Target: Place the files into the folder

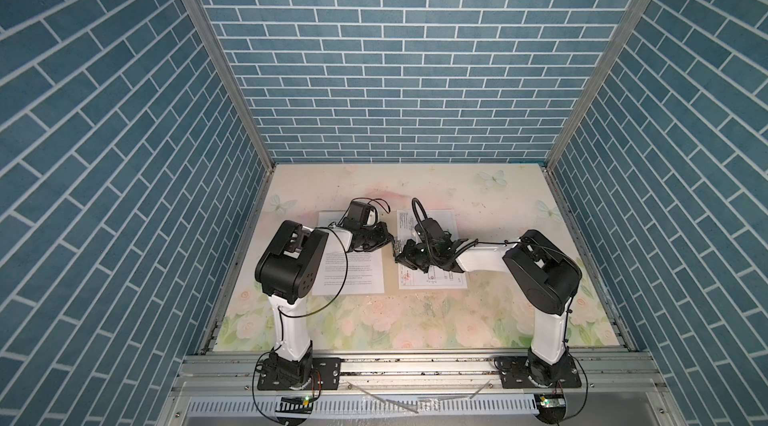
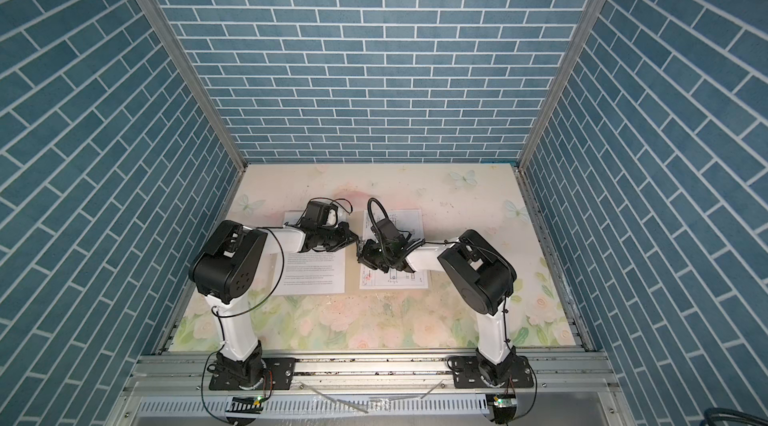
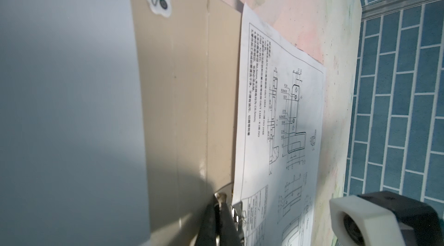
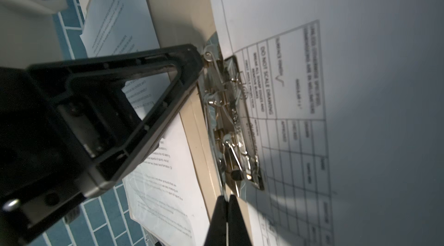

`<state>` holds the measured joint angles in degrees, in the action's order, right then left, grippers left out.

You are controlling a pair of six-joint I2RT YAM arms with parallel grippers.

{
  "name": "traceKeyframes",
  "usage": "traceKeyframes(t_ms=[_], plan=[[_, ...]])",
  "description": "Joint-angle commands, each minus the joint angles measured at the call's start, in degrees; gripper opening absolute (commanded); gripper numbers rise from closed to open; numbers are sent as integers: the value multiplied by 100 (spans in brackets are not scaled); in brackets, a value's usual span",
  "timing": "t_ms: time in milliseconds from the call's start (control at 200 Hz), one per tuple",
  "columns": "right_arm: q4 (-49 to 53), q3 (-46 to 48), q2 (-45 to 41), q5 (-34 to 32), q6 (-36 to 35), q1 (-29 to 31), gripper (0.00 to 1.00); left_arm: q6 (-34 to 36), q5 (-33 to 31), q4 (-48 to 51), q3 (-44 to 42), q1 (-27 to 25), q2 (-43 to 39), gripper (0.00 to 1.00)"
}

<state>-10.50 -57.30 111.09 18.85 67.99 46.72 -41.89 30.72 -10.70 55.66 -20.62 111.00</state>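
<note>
Blue brick walls enclose the floral surface; left gripper and right gripper are pinched closed. Only wrist views plainly show the beige folder and its metal clip

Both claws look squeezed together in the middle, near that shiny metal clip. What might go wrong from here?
The left gripper and right gripper, both shut, crowd together at the metal clip; they might bump each other.
The drawing sheet has its edge right at the clip, so a tug there could crease or drag it.
The text sheet lies loose under the left arm, which might sweep it aside.
</note>
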Motion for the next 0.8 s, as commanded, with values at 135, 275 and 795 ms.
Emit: traceKeyframes(t_ms=[135, 275, 795], plan=[[1617, 821, 735, -941, 366, -36, 0, -311, -312, -107, -378, -10, 141, 8], [1681, 690, 894, -968, 386, -24, 0, -387, -359, -197, -407, -82, 150, 8], [1079, 263, 1130, -1053, 1210, 289, 12, -1088, -934, -1076, -1038, -350, 45, 6]])
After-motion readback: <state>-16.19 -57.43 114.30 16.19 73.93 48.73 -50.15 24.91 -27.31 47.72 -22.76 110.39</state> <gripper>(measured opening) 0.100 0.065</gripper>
